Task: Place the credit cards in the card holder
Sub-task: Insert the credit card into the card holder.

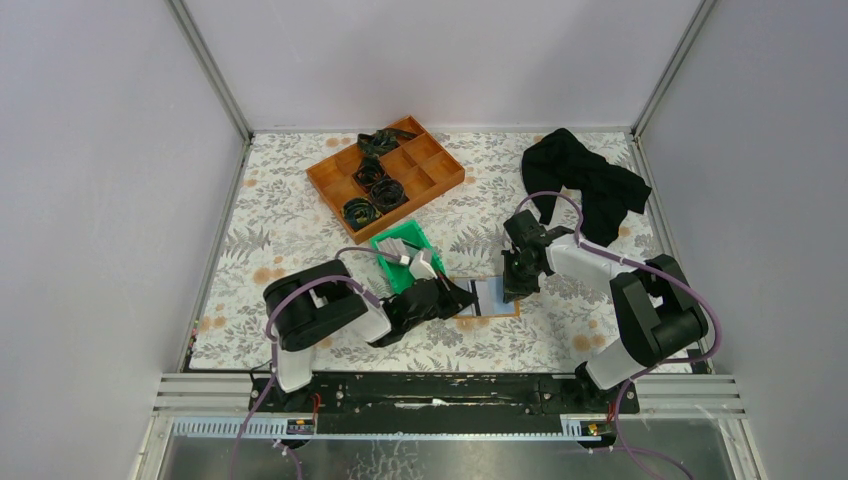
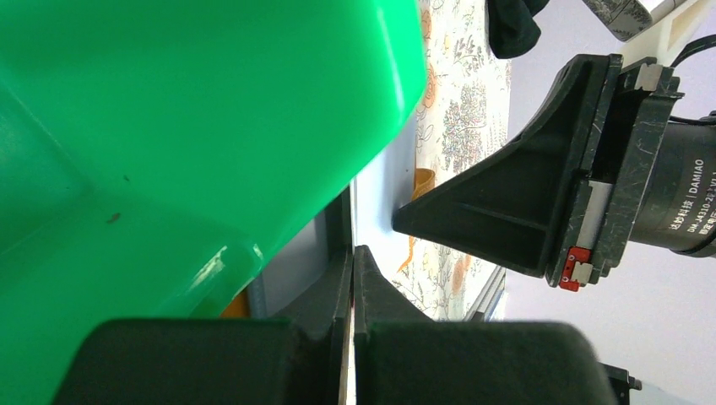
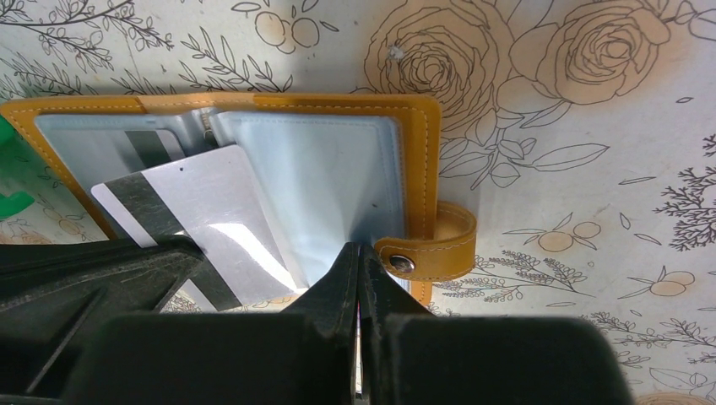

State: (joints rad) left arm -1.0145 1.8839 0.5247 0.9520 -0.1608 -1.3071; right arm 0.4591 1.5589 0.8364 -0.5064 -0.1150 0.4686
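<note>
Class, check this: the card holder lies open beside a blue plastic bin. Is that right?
No. The bin is green, not blue; the top external view shows it. The card holder does lie open beside it.

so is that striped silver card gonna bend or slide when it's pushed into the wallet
The card lies flat with straight edges, so probably stiff, flexing only slightly. Its glossy face and the wallet with smooth sleeves suggest it slides easily.
</note>
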